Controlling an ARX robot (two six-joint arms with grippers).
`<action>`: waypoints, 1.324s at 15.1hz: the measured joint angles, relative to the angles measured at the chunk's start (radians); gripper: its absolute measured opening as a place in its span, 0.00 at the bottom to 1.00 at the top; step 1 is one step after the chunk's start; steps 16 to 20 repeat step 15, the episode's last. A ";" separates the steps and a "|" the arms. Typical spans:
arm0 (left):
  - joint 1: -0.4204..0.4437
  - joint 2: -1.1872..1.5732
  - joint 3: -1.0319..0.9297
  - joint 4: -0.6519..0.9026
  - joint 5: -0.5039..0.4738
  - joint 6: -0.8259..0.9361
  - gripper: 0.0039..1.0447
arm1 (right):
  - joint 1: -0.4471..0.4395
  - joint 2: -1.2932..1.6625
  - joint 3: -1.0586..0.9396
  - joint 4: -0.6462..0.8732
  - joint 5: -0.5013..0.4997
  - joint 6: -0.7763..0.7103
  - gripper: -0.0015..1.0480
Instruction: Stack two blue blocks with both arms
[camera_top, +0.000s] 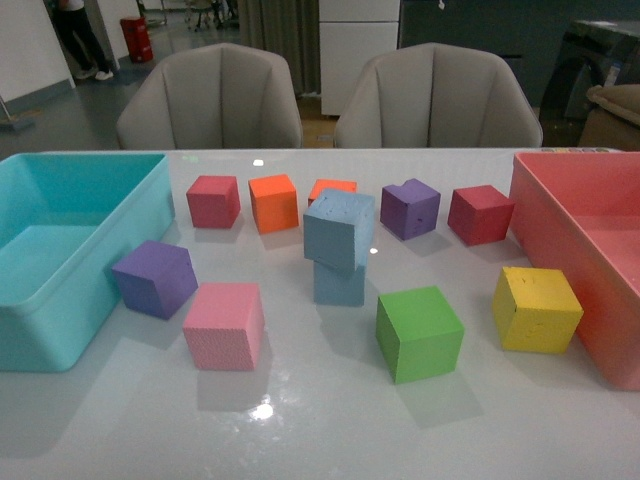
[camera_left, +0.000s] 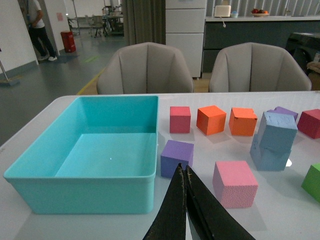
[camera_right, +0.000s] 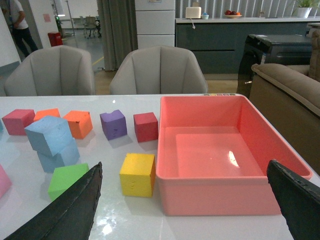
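Two pale blue blocks stand stacked at the table's middle. The upper blue block (camera_top: 339, 229) sits skewed and tilted on the lower blue block (camera_top: 339, 283). The stack also shows in the left wrist view (camera_left: 276, 131) and in the right wrist view (camera_right: 50, 135). No arm shows in the front view. My left gripper (camera_left: 183, 170) is shut and empty, hovering near the purple cube (camera_left: 176, 157) and the turquoise bin (camera_left: 95, 150). My right gripper (camera_right: 185, 172) is wide open and empty, in front of the pink bin (camera_right: 215, 187).
Around the stack lie a green cube (camera_top: 419, 332), a pink cube (camera_top: 224, 325), a yellow cube (camera_top: 536, 309), a purple cube (camera_top: 155, 278), and a back row of red, orange and purple cubes. The turquoise bin (camera_top: 60, 300) stands left, the pink bin (camera_top: 590, 260) right.
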 joint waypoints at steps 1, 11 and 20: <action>0.000 0.000 0.000 0.000 0.001 0.000 0.22 | 0.000 0.000 0.000 0.000 0.000 0.000 0.94; 0.000 0.000 0.000 0.000 0.001 0.003 0.94 | 0.000 0.000 0.000 0.000 0.000 0.000 0.94; 0.000 0.000 0.000 0.000 0.001 0.003 0.94 | 0.000 0.000 0.000 0.000 0.000 0.000 0.94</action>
